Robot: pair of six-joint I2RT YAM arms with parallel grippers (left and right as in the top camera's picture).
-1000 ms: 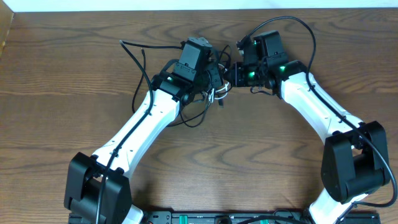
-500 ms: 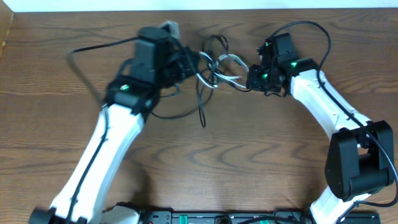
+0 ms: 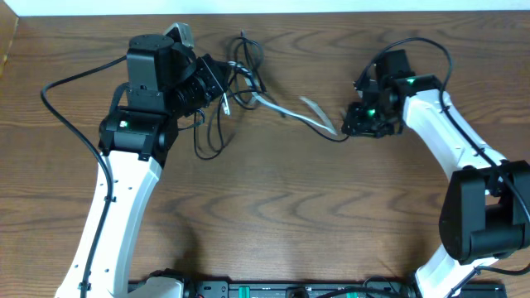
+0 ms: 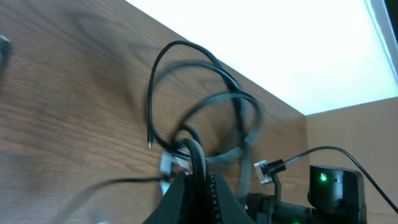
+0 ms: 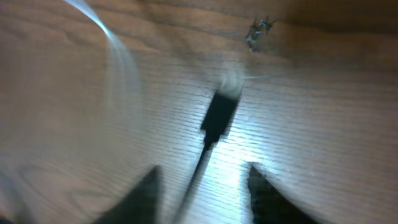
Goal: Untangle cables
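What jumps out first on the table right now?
The black cable is bunched in loops at the left gripper, upper left, which is shut on it. From that bundle the white cable hangs in the air toward the open right gripper.

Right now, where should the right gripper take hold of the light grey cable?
Probably grip the light grey cable on its open stretch between the black cable knot and the right gripper, from above, jaws across it: there it seems to hang in the air from the left gripper, away from the knot.
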